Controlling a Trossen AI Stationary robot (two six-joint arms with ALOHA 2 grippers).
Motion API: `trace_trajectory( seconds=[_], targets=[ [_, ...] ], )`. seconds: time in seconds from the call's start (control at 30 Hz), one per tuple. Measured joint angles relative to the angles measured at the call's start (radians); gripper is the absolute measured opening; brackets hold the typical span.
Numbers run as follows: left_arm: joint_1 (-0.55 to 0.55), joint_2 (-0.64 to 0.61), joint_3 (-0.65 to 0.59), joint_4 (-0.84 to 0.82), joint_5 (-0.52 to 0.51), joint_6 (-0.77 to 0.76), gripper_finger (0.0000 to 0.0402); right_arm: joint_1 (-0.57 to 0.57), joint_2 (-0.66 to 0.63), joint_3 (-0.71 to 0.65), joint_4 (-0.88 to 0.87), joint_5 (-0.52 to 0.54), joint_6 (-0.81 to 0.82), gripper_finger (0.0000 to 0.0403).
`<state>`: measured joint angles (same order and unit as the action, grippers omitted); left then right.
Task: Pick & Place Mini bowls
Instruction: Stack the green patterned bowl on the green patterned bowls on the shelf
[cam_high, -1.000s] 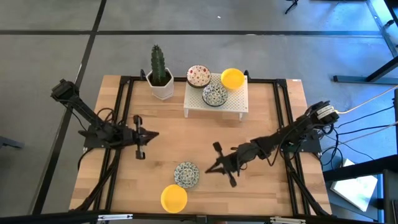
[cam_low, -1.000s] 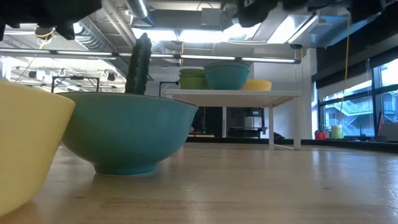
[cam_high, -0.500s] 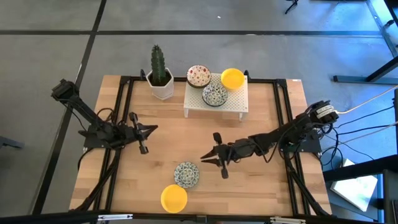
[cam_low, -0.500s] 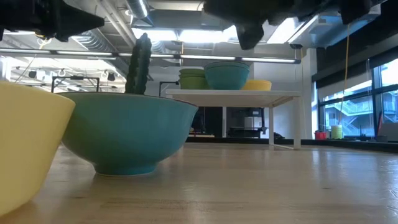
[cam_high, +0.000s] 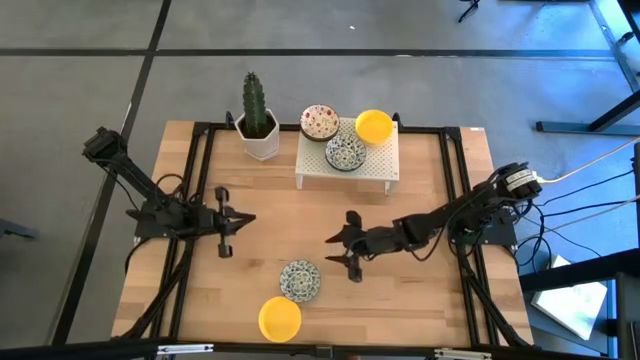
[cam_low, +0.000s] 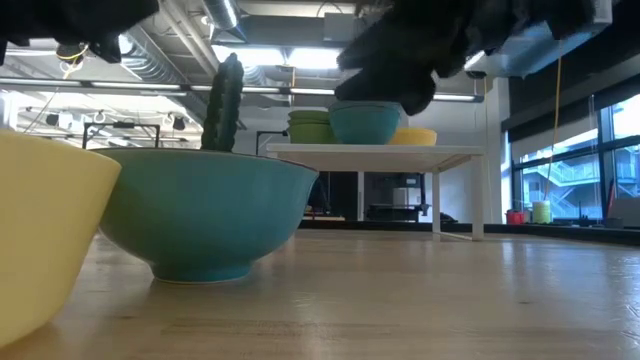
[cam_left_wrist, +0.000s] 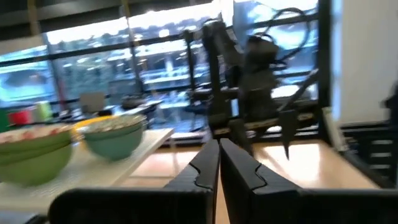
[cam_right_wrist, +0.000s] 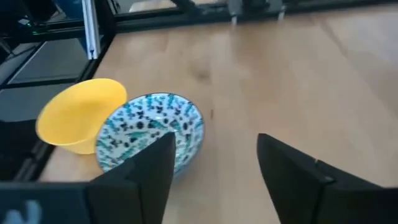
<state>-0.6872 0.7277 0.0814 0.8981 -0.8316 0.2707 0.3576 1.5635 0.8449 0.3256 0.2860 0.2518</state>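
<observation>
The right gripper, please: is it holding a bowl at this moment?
No, the right gripper is open and empty, with the blue-green patterned bowl resting on the table beyond it.

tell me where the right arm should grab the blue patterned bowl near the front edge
Probably by the rim of the blue patterned bowl, coming from above. It sits upright with its thin lip open, and the yellow bowl crowds its front side, so take the clear rim portion facing the right gripper, whose jaws are open.

Right tool (cam_right_wrist: 214, 165) fingers apart — blue-patterned bowl (cam_right_wrist: 151, 129) touching yellow bowl (cam_right_wrist: 79, 121)
</observation>
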Motion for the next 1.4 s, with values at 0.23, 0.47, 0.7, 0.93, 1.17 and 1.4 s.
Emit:
trace_trajectory(
  seconds=[0.23,0.47,0.7,0.93,1.17,1.4],
  targets=[
    [0.0,0.0,0.0,0.072,0.072,0.044,0.001,0.009,0.079,0.355,-0.528,-0.032,0.049,0.0241],
    [0.0,0.0,0.0,0.071,0.068,0.082,0.0011,-0.001,0.232,0.67,-0.891,-0.071,0.058,0.0241],
    [0.0,0.0,0.0,0.056,0.2,-0.088,0.001,-0.011,0.303,0.788,-1.036,-0.15,0.082,0.0241],
    [0.0,0.0,0.0,0.008,0.407,-0.185,0.0012,-0.013,0.271,0.795,-1.071,-0.105,0.082,0.0241],
    [0.0,0.0,0.0,0.025,0.501,-0.12,0.0008,-0.059,0.273,0.795,-1.101,-0.125,0.121,0.0241],
    [0.0,0.0,0.0,-0.027,0.49,0.01,0.0009,-0.099,0.277,0.785,-1.006,-0.114,0.14,0.0241]
  ],
)
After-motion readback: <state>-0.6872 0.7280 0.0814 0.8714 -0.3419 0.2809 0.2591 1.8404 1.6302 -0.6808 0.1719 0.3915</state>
